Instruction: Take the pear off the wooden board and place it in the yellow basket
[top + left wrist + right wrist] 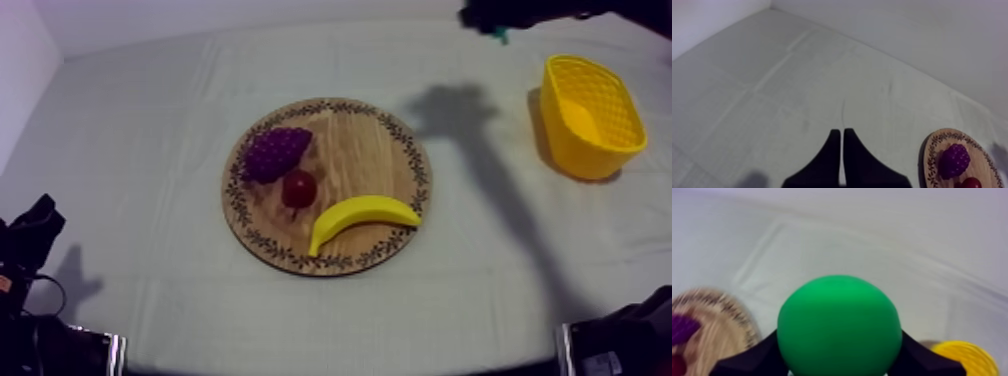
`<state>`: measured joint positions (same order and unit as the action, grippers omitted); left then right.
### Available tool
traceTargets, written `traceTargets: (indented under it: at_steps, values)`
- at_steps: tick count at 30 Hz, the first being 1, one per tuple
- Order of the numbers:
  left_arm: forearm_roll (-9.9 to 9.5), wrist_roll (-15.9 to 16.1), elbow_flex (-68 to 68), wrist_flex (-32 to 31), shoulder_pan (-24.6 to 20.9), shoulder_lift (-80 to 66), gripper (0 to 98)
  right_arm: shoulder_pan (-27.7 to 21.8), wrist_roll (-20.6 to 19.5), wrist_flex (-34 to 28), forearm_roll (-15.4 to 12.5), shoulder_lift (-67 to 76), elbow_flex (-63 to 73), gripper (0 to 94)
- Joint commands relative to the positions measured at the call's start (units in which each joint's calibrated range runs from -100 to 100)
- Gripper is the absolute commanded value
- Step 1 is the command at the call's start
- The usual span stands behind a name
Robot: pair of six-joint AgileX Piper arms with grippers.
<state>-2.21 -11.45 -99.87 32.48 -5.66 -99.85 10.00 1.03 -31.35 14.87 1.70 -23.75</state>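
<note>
Left gripper [841, 132] low at its own side, over bare cloth [772, 100], fingers together in a narrow wedge, holding nothing. Mid-table, round wooden board [400, 150]: banana [362, 218] along the near rim, small red fruit [299, 188] just behind it, bunch of grapes [275, 152] beside that, farther back. Yellow basket [585, 150] off to the right, well apart from the board. Far side: right gripper [839, 360] up in the air, jaws clamped on the green pear [838, 323], between board and basket.

pear [839, 325] green | basket [572, 150] yellow | grapes [274, 153] purple | board [408, 145] rim leaf-patterned
</note>
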Motion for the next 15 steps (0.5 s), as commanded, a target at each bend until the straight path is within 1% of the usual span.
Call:
traceTargets:
  at_steps: [1, 4, 6, 9, 12, 15]
  values:
    - [-0.02, 0.0, 0.0, 0.0, 0.0, 0.0, 0.1, -9.2, -3.1, 0.6, 2.2, 3.8, -0.5, 44.0]
    - [-0.02, 0.0, 0.0, 0.0, 0.0, 0.0, 0.1, -14.3, -5.2, 1.3, 3.9, 5.7, -2.4, 43.8]
    - [-0.02, 0.0, 0.0, 0.0, 0.0, 0.0, 0.1, -16.9, -5.8, 1.6, 4.4, 6.0, -4.6, 43.8]
    - [-0.02, 0.0, 0.0, 0.0, 0.0, 0.0, 0.1, -19.2, -4.6, 1.7, 3.6, 5.2, -9.0, 44.5]
    - [-0.02, 0.0, 0.0, 0.0, 0.0, 0.0, 0.1, -20.4, -3.7, 2.0, 2.5, 3.6, -13.8, 45.1]
    - [-0.02, 0.0, 0.0, 0.0, 0.0, 0.0, 0.1, -21.2, -2.7, 2.3, 0.6, 2.2, -17.6, 45.1]
